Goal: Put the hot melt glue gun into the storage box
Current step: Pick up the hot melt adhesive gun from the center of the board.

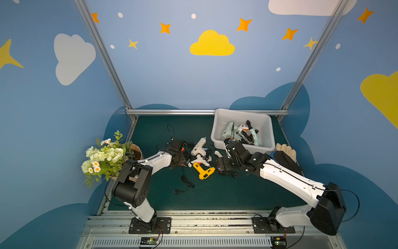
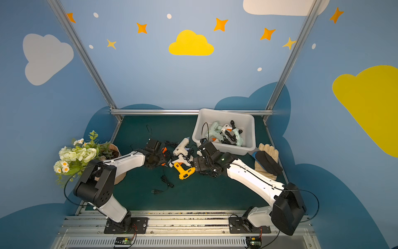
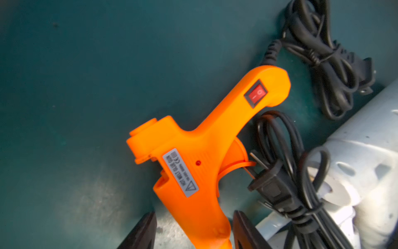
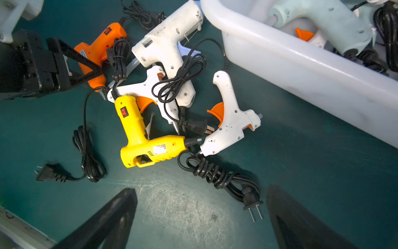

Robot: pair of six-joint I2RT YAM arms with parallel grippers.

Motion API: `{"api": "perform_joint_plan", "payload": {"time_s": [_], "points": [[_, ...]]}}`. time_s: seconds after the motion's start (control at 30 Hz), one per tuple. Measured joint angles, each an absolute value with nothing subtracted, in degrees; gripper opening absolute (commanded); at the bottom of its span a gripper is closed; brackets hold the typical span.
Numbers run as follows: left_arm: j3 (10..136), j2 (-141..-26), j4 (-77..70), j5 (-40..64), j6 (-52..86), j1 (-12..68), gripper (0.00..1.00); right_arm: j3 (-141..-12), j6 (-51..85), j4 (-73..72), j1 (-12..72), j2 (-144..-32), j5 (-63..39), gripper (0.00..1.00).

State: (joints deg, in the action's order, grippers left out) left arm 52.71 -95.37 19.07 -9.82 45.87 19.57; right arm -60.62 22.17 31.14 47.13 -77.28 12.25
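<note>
Nearly gripped: my left gripper (image 3: 193, 213) straddles the barrel of the orange glue gun (image 3: 193, 163), which lies on the green mat at the side of the pile away from the storage box (image 1: 261, 148).
Both fingers sit close to the barrel, but I cannot tell if they pinch it. My right gripper (image 4: 201, 189) hangs spread and empty beside the box. On that tapering barrel, a weak pinch could let the gun swivel or slip out. A tied cord bundle (image 3: 277, 183) leaning on the trigger could ride up too, and the gun's own cord (image 3: 318, 54) may catch the box rim.
</note>
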Motion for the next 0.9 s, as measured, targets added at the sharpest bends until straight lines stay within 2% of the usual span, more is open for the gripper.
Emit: {"api": "perform_joint_plan", "payload": {"time_s": [0.4, 0.53, 0.6, 0.77, 0.9], "points": [[57.8, -100.8, 23.9, -14.4, 46.3, 19.7, 0.49, -60.6, 24.5, 31.5, 47.1, -77.0, 15.6, 0.98], [58.5, -101.3, 24.4, -15.3, 46.7, 19.2, 0.16, -60.6, 24.8, 31.6, 47.2, -76.9, 16.1, 0.98], [58.6, -101.2, 23.9, -15.3, 46.7, 18.7, 0.04, -60.6, 25.0, 31.6, 47.1, -76.9, 16.4, 0.98], [57.3, -99.9, 23.7, -16.6, 46.5, 17.9, 0.03, -60.6, 25.4, 31.6, 47.1, -76.8, 17.0, 0.98], [55.1, -94.6, 25.6, -19.0, 46.1, 17.7, 0.03, -60.6, 25.9, 31.6, 47.1, -76.8, 16.9, 0.98]]}}
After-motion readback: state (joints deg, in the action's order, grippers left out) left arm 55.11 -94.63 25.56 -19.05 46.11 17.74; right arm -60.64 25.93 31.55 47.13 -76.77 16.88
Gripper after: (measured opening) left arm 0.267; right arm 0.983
